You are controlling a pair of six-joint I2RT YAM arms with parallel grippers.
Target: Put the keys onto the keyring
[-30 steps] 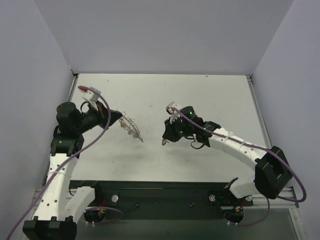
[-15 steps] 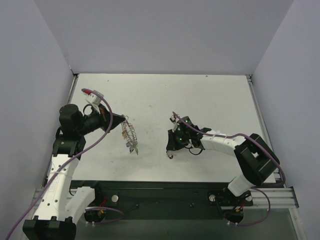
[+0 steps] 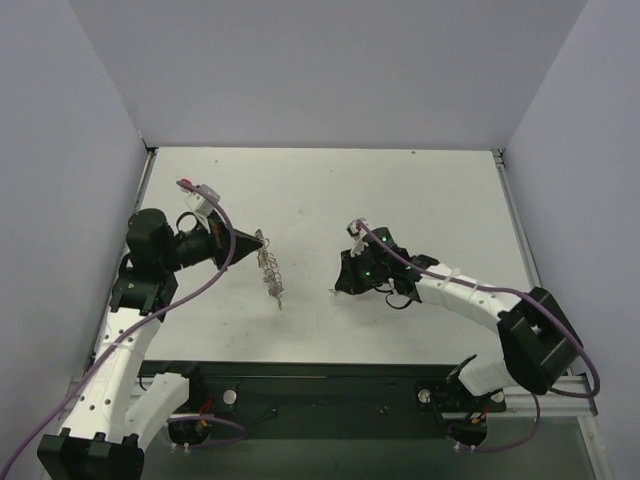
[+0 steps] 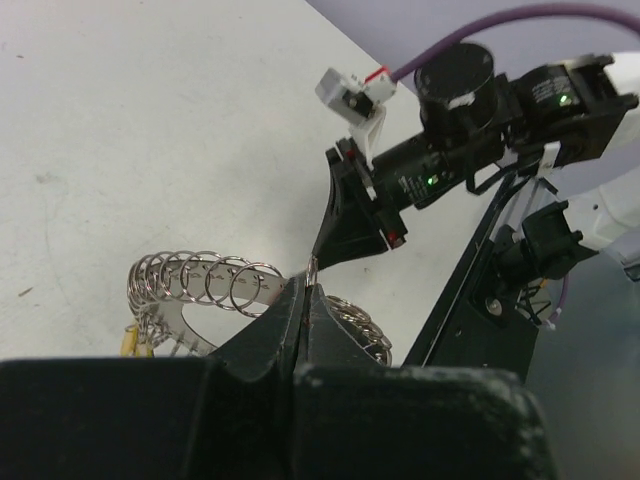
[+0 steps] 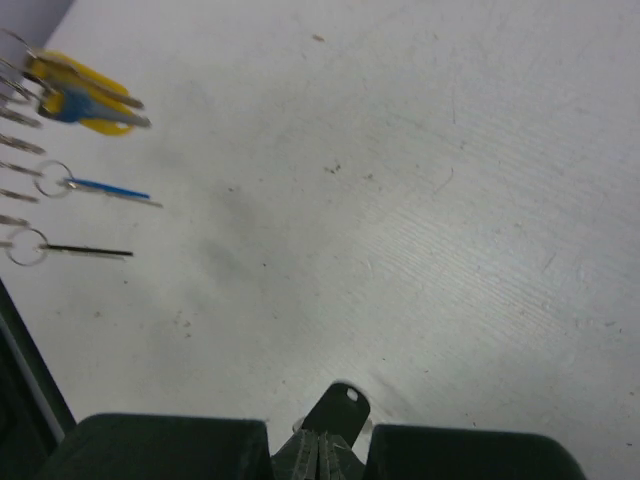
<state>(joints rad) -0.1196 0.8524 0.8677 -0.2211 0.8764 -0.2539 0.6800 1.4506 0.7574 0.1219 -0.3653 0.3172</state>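
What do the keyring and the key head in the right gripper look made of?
The keyring: a flat bright silver band with holes along it, carrying many small rings that glint, so likely polished metal, probably steel. The key head pinched in the right gripper: black, matte and smooth with a small hole, likely moulded plastic. Its blade is hidden.

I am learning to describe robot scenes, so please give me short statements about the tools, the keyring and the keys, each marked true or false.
1. The left tool is shut on the keyring. True.
2. The right tool is open and empty. False: it is shut on a black-headed key.
3. A yellow-headed key hangs on the keyring. True.
4. The black-headed key is threaded on the keyring. False: the right tool holds it apart from the keyring.
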